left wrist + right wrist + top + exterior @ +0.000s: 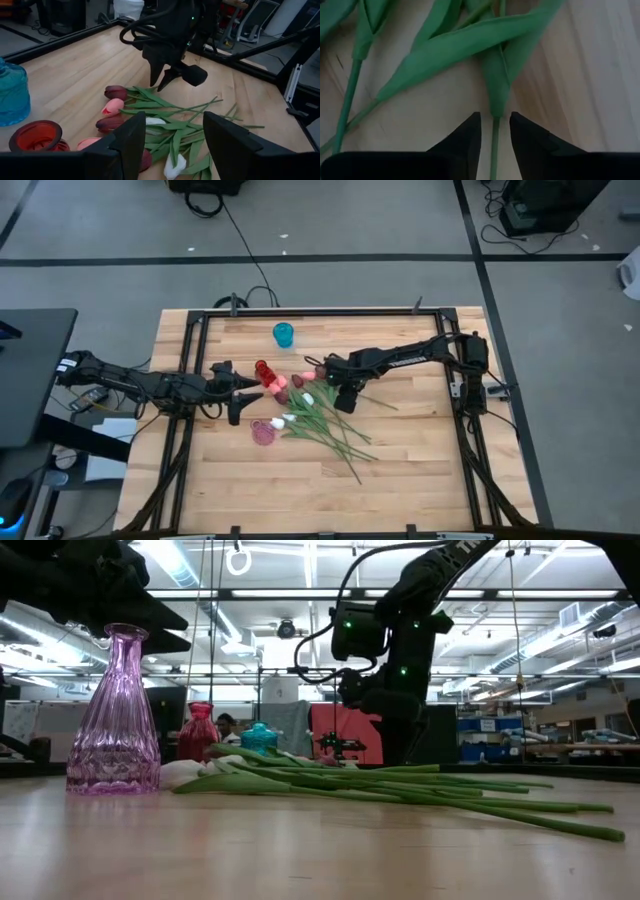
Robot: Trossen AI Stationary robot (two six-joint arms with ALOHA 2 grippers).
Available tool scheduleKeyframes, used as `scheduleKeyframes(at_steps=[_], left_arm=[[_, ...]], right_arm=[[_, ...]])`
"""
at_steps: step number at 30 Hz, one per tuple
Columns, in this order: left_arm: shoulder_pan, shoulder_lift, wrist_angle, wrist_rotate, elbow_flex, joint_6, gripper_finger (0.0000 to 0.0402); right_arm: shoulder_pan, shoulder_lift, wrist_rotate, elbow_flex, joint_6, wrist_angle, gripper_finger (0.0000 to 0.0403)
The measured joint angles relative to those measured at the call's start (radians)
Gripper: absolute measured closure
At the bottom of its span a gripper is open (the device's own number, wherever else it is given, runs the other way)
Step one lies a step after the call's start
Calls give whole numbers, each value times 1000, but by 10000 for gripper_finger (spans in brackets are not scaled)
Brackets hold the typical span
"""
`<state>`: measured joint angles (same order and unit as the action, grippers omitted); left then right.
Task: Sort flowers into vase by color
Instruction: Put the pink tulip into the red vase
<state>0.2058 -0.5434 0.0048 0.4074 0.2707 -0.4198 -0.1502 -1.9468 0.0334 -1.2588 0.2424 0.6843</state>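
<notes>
Watching the feeds, I am seeing the flowers [318,418] lying loose in a bunch on the wooden desk [420,460], near its middle. Their heads are pointing toward the vases and their long green stems are fanning out toward the front right. In the left wrist view I am picking out dark red heads [116,92], a pink head [113,106] and a white head [175,167] among the leaves.

I am holding the right end effector [494,129] low over the bunch, tipped down at the desk. Its two dark fingers [465,137] are standing slightly apart, astride a single thin green stem [494,147] just below a leaf [495,85]. I am not able to tell whether the fingers are touching that stem.

I am keeping the left end effector [173,135] on the left side of the desk, beside the vases, with its fingers half open and nothing between them.

Three vases are standing on the desk. I am seeing the pink vase [114,715] closest to the front, just beside the white heads. The red vase [263,369] is sitting just beside the pink and dark red heads. The blue vase [284,334] is standing farther back, apart from the bunch. None of the vases is showing a flower in it.
</notes>
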Motion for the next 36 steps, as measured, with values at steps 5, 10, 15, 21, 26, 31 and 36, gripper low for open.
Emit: scheduleKeyframes(at_steps=[5, 10, 15, 21, 26, 31, 36], left_arm=[[0, 0, 0, 0, 0, -3, 198], [0, 0, 0, 0, 0, -4, 198], [0, 0, 1, 0, 0, -26, 198], [0, 0, 0, 0, 0, -27, 198], [-1, 0, 0, 0, 0, -6, 198], [-1, 0, 0, 0, 0, -6, 198], [-1, 0, 5, 0, 0, -6, 198]], right_arm=[[-7, 0, -14, 15, -5, -7, 319], [-18, 6, -53, 47, 2, -33, 389], [-28, 8, -50, 41, 17, 6, 390], [-13, 56, 208, -74, 47, 299, 397], [49, 96, 350, -159, 17, 348, 398], [158, 141, 665, -259, -70, 375, 398], [248, 152, 874, -352, -190, 370, 398]])
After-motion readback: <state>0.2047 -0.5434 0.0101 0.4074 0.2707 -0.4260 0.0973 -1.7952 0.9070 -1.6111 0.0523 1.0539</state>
